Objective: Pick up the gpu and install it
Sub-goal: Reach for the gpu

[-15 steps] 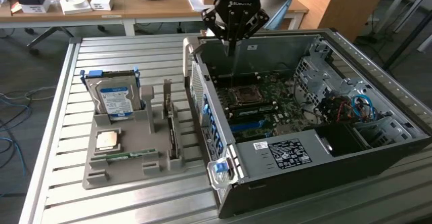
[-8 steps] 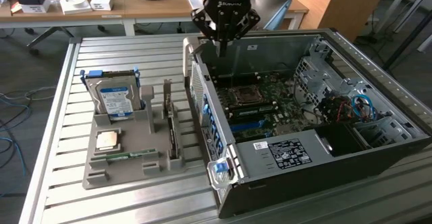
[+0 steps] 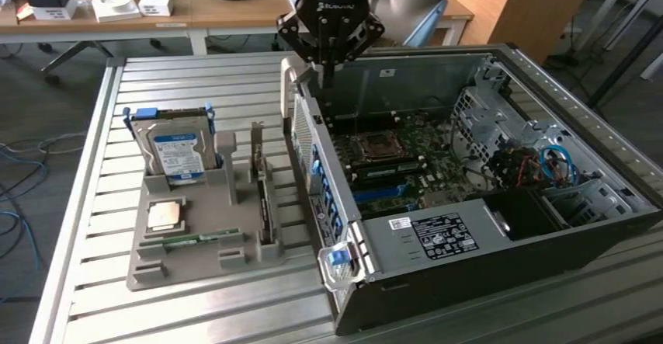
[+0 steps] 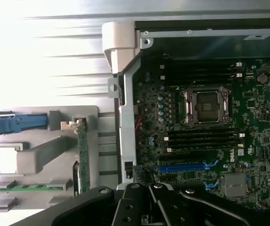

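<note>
1. One claw, its fingers pinched together on each other, hangs above the open computer case's wall on the tray side.
2. The gpu stands on edge, thin and dark, in the grey tray just beside the case.
3. A hard drive and a memory stick share the tray; the case wall stands between the gpu and the motherboard.

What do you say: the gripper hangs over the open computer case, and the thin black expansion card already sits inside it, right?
No. The exterior view shows the thin black expansion card standing in the grey holder tray beside the open computer case, not inside it. The gripper does hang over that case.
</note>
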You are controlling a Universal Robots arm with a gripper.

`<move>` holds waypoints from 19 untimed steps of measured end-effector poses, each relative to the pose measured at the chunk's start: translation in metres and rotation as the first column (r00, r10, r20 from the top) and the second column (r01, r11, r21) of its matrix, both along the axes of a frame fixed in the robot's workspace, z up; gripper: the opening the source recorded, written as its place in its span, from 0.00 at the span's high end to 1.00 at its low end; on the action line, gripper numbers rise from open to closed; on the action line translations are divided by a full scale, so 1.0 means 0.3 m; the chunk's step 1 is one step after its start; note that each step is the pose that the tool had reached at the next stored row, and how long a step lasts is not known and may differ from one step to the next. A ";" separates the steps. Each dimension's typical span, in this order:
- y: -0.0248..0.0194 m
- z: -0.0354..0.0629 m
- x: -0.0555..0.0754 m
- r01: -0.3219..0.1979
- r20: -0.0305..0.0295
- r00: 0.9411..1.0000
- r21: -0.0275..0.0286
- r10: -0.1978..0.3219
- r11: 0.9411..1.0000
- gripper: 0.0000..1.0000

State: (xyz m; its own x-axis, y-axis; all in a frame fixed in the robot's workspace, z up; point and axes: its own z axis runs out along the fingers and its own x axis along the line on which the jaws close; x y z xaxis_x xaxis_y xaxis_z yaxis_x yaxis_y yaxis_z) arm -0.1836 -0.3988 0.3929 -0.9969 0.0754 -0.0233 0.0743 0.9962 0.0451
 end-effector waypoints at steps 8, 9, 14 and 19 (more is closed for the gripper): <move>0.000 -0.001 -0.075 0.000 0.000 1.000 0.000 0.000 1.000 0.89; 0.000 -0.001 -0.084 0.000 0.000 1.000 0.000 0.000 1.000 0.89; 0.000 -0.001 -0.136 0.000 0.000 1.000 0.000 0.000 1.000 0.89; 0.001 -0.002 -0.182 0.001 0.000 1.000 0.000 -0.001 1.000 0.89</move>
State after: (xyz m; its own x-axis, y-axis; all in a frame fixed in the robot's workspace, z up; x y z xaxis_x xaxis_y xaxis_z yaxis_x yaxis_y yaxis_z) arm -0.2380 -0.3984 0.3922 -0.9968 0.0769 -0.0233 0.0758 0.9961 0.0451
